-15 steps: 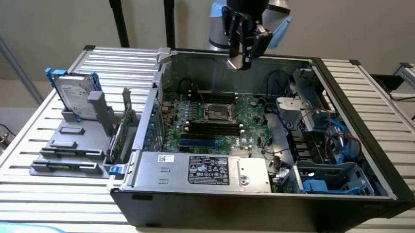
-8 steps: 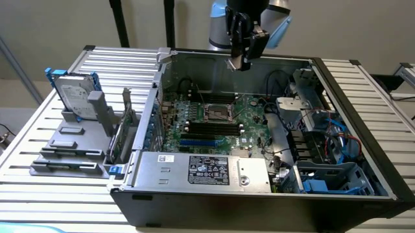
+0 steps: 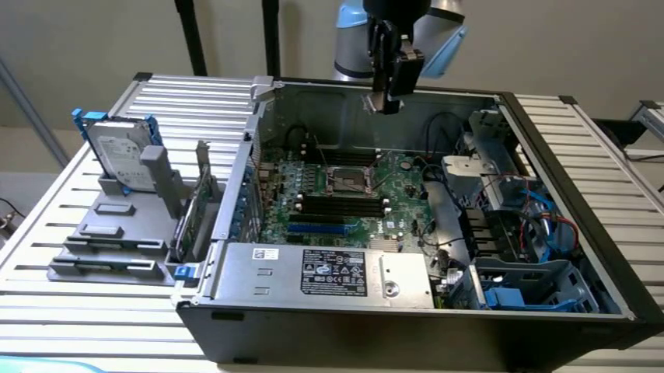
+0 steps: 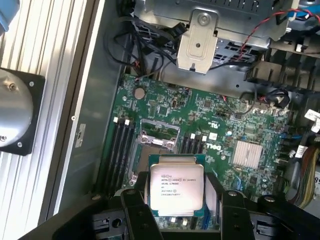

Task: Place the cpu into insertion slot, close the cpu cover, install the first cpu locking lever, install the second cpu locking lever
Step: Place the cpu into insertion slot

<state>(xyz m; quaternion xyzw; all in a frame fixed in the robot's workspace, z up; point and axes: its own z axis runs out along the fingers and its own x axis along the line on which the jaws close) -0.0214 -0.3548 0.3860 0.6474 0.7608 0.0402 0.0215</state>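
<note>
My gripper (image 3: 386,102) hangs above the open computer case, over its back wall. It is shut on the cpu (image 4: 176,185), whose silvery printed face shows between the two black fingers (image 4: 134,207) in the wrist view. The insertion slot (image 3: 351,182) is a square black socket on the green board, well below the gripper and nearer the case front. In the wrist view a thin silvery frame, the cpu cover (image 4: 160,131), stands at the socket, apparently swung open; the held cpu hides the socket's near part.
A large grey labelled metal box (image 3: 322,272) fills the case front. Long black memory slots (image 3: 337,206) flank the socket. Cables and a drive cage (image 3: 529,225) crowd the exterior view's right. A hard drive (image 3: 117,154) stands in a grey rack outside the case.
</note>
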